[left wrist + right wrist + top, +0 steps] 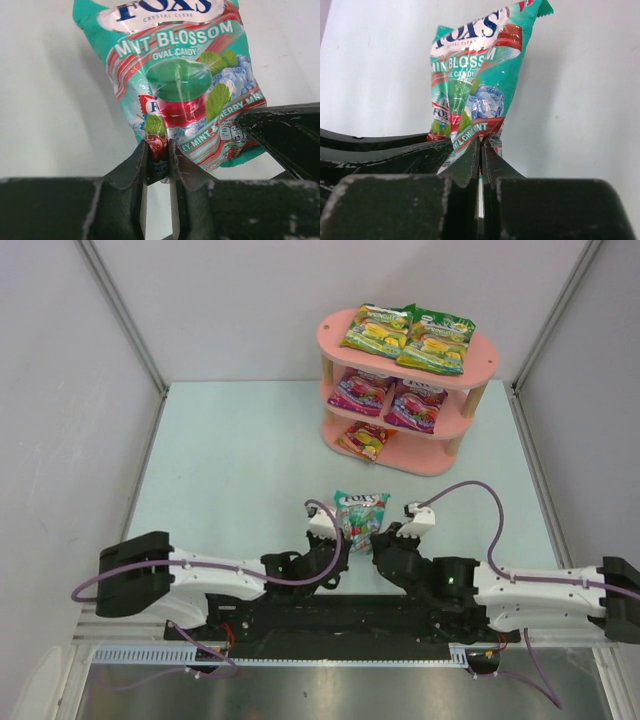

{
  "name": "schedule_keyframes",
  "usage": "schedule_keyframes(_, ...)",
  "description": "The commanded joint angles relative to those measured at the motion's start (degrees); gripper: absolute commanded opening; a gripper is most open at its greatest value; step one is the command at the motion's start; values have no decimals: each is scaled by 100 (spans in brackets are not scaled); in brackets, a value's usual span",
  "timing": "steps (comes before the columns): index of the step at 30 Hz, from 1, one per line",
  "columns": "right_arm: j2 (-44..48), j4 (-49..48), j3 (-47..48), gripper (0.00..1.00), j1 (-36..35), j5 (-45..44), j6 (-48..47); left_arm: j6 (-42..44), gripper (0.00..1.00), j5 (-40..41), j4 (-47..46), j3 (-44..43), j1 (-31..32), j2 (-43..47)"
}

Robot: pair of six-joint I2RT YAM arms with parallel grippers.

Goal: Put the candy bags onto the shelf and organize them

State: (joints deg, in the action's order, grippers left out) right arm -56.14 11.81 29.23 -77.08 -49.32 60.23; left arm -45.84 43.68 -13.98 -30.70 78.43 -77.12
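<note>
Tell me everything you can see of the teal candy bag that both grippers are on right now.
The teal bag is a glossy, crinkled plastic pouch printed FOX'S Mint Blossom oval candy, with a green sweet, mint leaves and ice cubes. It is over the pale table, between the two arms and well short of the pink shelf. The left gripper is shut on its near edge, and the right gripper is shut on the same edge beside it.

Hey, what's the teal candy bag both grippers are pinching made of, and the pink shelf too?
The teal bag looks like thin glossy plastic film: bright glare streaks, and creases where it is pinched. The shelf has pink boards with a matte, even finish, probably painted wood or board; I cannot tell which. Its posts look like pale bare wood.
</note>
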Motion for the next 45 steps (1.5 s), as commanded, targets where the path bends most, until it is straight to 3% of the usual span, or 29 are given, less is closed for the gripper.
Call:
schedule_keyframes(1, 681, 171, 91, 0, 61, -1087, -494, 804, 0, -816, -808, -805, -126, -591)
schedule_keyframes(5, 1157, 181, -58, 0, 666, -905, -871, 1182, 0, -1221, -975, -1481, -442, -1058)
schedule_keyframes(12, 1475, -942, -383, 0, 2940, 641, -1961, 1788, 0, -2178, -949, -2414, -1171, -1648)
schedule_keyframes(18, 606, -2215, -401, 0, 4384, 2169, -2393, 2185, 0, -2908, -703, -3406, -1752, -2419)
schedule_keyframes(23, -220, -3140, -340, 0, 5263, 2778, -2524, 2334, 0, -3480, -563, -4189, -2147, -3062)
schedule_keyframes(32, -1776, -4327, 126, 0, 5721, 3157, -2674, 2606, 0, -3990, -343, -5261, -2657, -4064)
schedule_keyframes(45, -3043, -4793, 759, 0, 6011, 3367, -2771, 2774, 0, -4315, -105, -6299, -3071, -4970)
